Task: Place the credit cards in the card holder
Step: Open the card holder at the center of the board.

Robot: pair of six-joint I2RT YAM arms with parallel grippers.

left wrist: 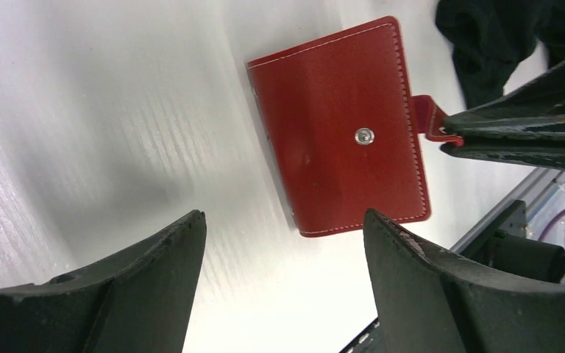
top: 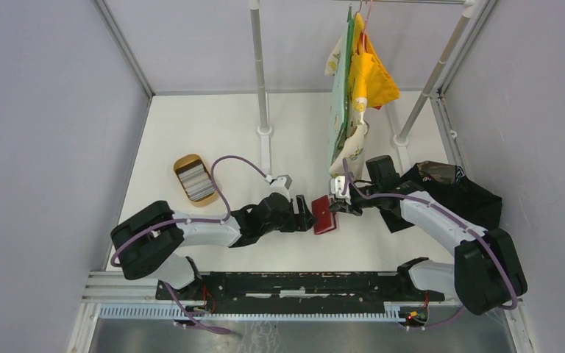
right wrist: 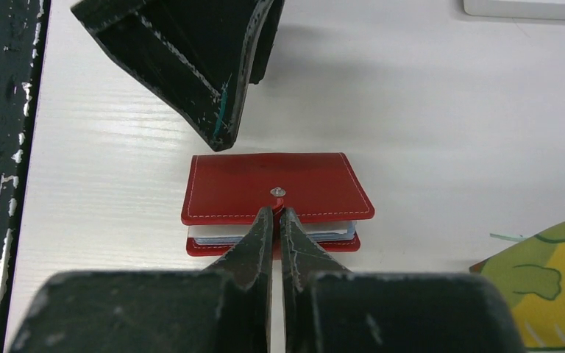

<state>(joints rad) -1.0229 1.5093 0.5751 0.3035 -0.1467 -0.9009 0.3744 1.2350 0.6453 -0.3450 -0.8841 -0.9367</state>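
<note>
While the right gripper (right wrist: 278, 213) is clamped tight on the red snap tab (left wrist: 427, 118) of the small red leather-like folding card holder (top: 324, 215), the left gripper (left wrist: 283, 220) hangs just beside it, jaws spread wide, gripping nothing. Card holder lies folded on the white table (top: 213, 132), mid-table between the two grippers, with a silver snap stud (left wrist: 365, 136) on its upper cover. In the right wrist view the covers sit slightly apart and pale card edges (right wrist: 272, 237) show between them. Thin grey and silvery credit cards (top: 196, 182) are stacked in a tan oval tray (top: 184, 163), well to the left of the card holder. Crumpled black cloth (top: 460, 193) lies by the right arm. Yellow and green fabric pieces (top: 360, 81) hang from a metal rack (top: 263, 73) at the back.
</note>
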